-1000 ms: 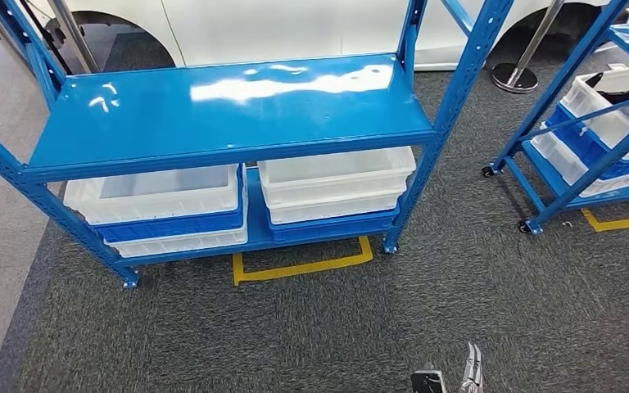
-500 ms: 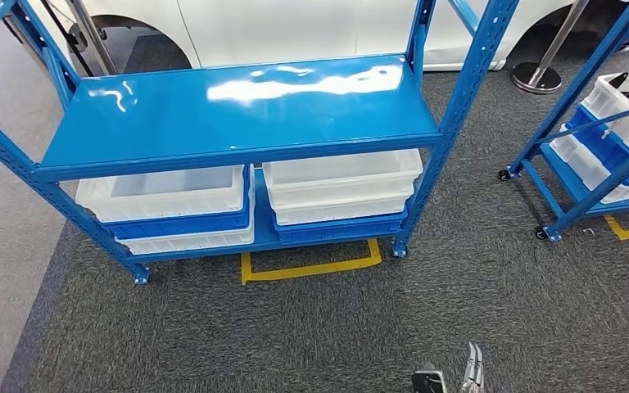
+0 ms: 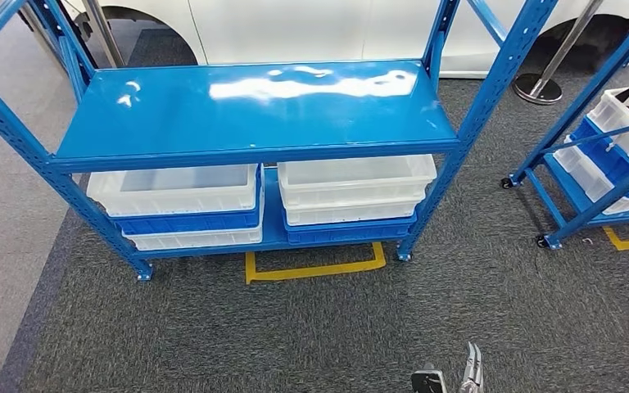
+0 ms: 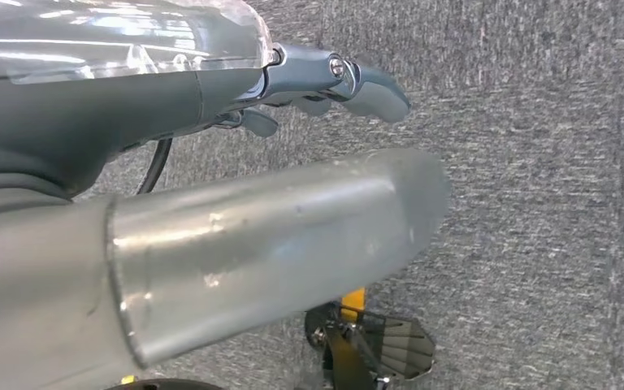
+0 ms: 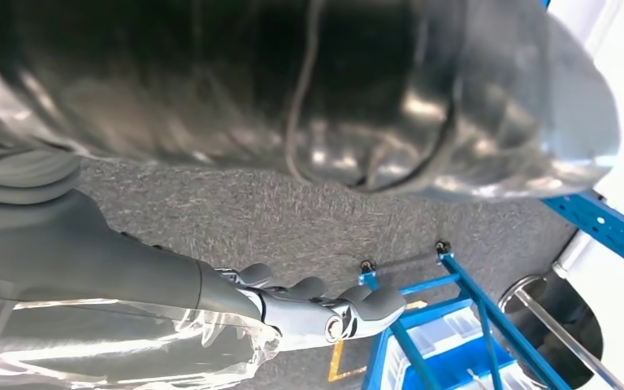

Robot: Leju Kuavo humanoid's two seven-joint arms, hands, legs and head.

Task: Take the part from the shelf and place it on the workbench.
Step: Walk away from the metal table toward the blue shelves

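I face the blue shelf [image 3: 254, 115] on dark carpet [image 3: 295, 327]; white and blue bins [image 3: 352, 192] sit under its bare middle board. The part: I cannot tell where it lies. My left hand [image 4: 325, 85] and right hand [image 5: 317, 305] hang over carpet, fingers open and extended, holding nothing.

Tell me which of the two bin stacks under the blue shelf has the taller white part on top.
The right-hand stack: its white upper part is clearly deeper, over one blue bin. The left-hand stack has a single shallow white bin on top, then blue, then white.
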